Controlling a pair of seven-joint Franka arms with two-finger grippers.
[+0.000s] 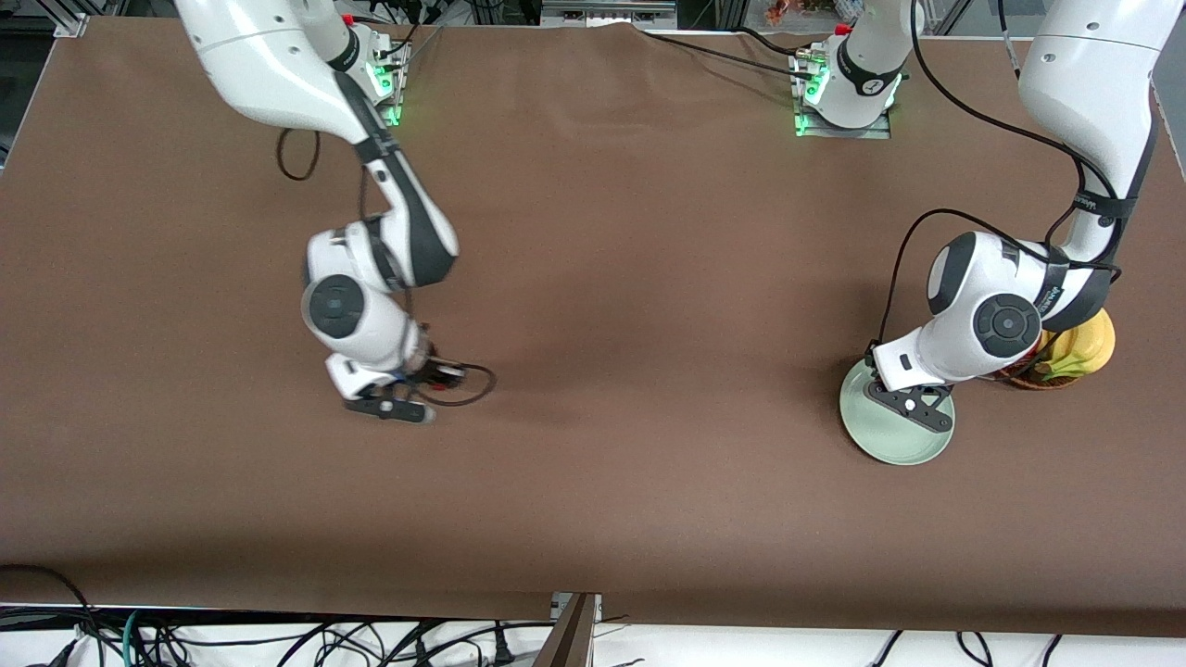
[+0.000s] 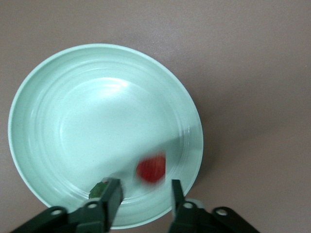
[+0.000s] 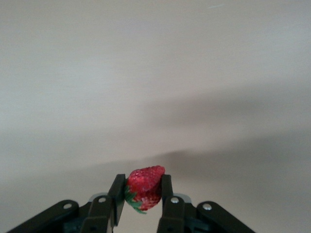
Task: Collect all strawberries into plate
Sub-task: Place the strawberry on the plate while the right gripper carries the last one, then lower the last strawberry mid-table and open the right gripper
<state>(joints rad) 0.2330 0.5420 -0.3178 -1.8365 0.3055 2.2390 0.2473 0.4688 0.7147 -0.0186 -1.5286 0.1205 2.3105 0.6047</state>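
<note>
Front view: I take the plate (image 1: pixel 894 445) as my landmark. It sits toward the left arm's end of the table, pale mint-green and round, with a wicker basket (image 1: pixel 1038 378) of yellow fruit just beside it, a little farther from the camera. The left gripper (image 1: pixel 913 405) hangs directly over the plate, and the arm's wrist covers part of the rim. The right gripper (image 1: pixel 394 408) is well apart from the plate, low over bare brown table (image 1: pixel 630 278) toward the right arm's end. From here I can't make out any berries.

Left wrist view: I'm looking straight down into the plate (image 2: pixel 73 121). The left gripper (image 2: pixel 146 196) has its fingers (image 2: pixel 112 194) spread apart with nothing between them. A red strawberry (image 2: pixel 151 168) shows blurred over the plate's inner slope, just ahead of the fingertips; I can't tell if it touches the surface. Beside one finger I see a bit of dark green leaf (image 2: pixel 98 189), also inside the plate; I can't tell what it belongs to.

Right wrist view: the right gripper (image 3: pixel 142 189) is clamped on a second strawberry (image 3: pixel 144 187), red with its green top showing at the lower side, pinched between both fingers (image 3: pixel 117 191). Only plain table (image 3: pixel 155 73) lies past it; the plate isn't in this view
</note>
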